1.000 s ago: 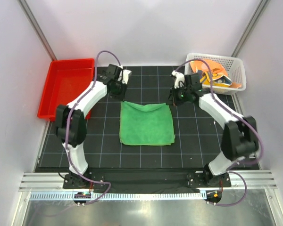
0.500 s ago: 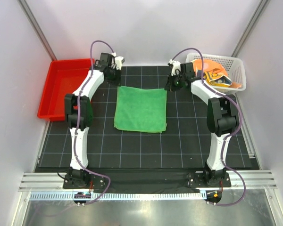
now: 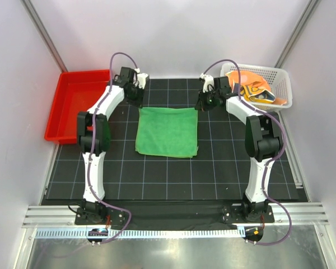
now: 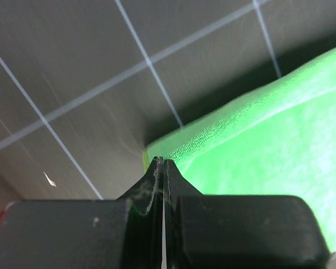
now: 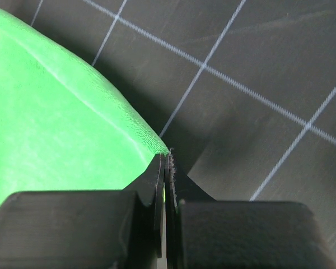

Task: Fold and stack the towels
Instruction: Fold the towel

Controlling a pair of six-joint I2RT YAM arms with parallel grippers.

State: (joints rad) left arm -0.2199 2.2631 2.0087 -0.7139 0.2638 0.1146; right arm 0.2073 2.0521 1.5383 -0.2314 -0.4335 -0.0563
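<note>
A plain green towel (image 3: pixel 167 131) lies spread flat on the black gridded mat, one of the towels. My left gripper (image 3: pixel 139 102) is shut on its far left corner; in the left wrist view the pinched tips (image 4: pixel 161 163) meet the green towel (image 4: pixel 269 145) right at that corner. My right gripper (image 3: pixel 199 105) is shut on the far right corner, and in the right wrist view the green towel (image 5: pixel 50 129) runs into the closed tips (image 5: pixel 167 158). Orange and yellow towels (image 3: pixel 251 88) lie crumpled in the white basket.
The white mesh basket (image 3: pixel 284 92) stands at the far right of the mat. A red plastic tray (image 3: pixel 78 106) sits off the mat's far left corner. Both arms are stretched out toward the far edge, near the back wall.
Both arms have reached farther back, drawing the towel's far edge away from me and pulling it flat. Over the last half second both grippers moved a little.
</note>
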